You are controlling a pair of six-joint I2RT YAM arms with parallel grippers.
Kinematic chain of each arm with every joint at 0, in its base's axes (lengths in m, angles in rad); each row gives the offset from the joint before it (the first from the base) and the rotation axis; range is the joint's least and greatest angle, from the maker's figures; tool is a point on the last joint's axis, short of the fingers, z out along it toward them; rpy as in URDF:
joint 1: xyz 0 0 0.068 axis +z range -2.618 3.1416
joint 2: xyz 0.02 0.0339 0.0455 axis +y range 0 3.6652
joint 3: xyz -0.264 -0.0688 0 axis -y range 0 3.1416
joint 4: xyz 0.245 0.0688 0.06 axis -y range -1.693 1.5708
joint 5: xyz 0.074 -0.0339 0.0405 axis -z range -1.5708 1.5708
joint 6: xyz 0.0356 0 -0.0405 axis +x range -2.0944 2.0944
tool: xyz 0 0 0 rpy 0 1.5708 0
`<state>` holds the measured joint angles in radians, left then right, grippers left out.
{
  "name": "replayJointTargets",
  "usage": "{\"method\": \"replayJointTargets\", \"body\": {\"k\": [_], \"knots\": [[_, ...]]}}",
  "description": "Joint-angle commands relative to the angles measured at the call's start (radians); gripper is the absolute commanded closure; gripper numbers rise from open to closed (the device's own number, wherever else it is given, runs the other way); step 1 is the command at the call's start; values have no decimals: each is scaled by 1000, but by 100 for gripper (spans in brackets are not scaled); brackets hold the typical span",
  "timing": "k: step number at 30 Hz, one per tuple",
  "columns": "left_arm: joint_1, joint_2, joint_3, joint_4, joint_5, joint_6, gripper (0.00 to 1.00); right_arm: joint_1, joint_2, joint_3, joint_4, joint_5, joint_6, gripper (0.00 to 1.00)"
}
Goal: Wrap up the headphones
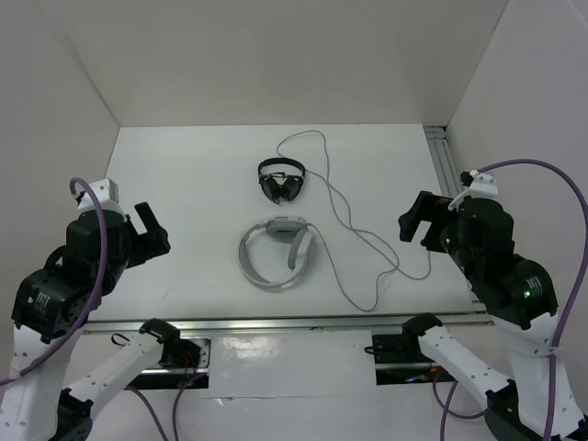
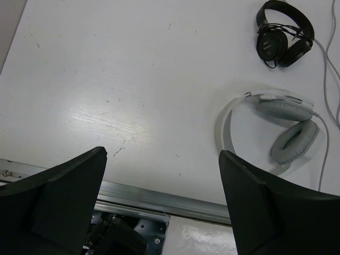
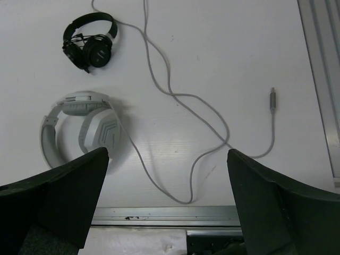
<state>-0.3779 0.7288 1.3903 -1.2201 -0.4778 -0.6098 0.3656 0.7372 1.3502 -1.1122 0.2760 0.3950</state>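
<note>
The large light grey-white over-ear headphones [image 1: 274, 255] are seen lying flat on the white surface [image 1: 184, 184], around its middle and between the two arms. The wide headband is bowed toward the left arm and the near edge, while the two padded cups are turned toward the far and right sides, so the open side of the band faces far-right. The long axis is judged to run diagonally from near-left to far-right, though the outline is almost as wide as it is deep. A long thin grey cable [image 1: 366, 309] is led from the far cup toward the near-right, where it is bent into a loose loop close to the near edge and then carried off to the right. A smaller pair of black headphones [image 1: 281, 179] is placed just beyond, apart from the grey pair.

The left pincer [image 1: 152, 230] is held above the surface at the left with its jaws spread wide, and nothing is gripped. The right pincer [image 1: 418, 228] is likewise held wide open and empty at the right, well apart from the headphones.
</note>
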Motion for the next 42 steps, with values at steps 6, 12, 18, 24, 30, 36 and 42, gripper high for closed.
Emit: {"method": "replayJointTargets", "body": {"k": [6,12,18,24,30,36,42], "knots": [[4,-6,-71,183,129,1,0,4,17,-40,60,25,-18,0],[-6,130,-298,287,266,-184,5,4,27,-112,113,-55,-28,0],[-121,270,-529,523,278,-427,4,4,18,-181,158,-132,-28,0],[-216,458,-571,623,239,-560,1,4,8,-235,204,-199,-50,0],[-335,619,-522,587,116,-741,1,4,8,-267,264,-244,-50,0],[-345,742,-522,588,85,-775,2,4,8,-276,284,-279,-59,0],[-334,871,-522,607,74,-795,19,4,-21,-276,284,-288,-68,0]]}}
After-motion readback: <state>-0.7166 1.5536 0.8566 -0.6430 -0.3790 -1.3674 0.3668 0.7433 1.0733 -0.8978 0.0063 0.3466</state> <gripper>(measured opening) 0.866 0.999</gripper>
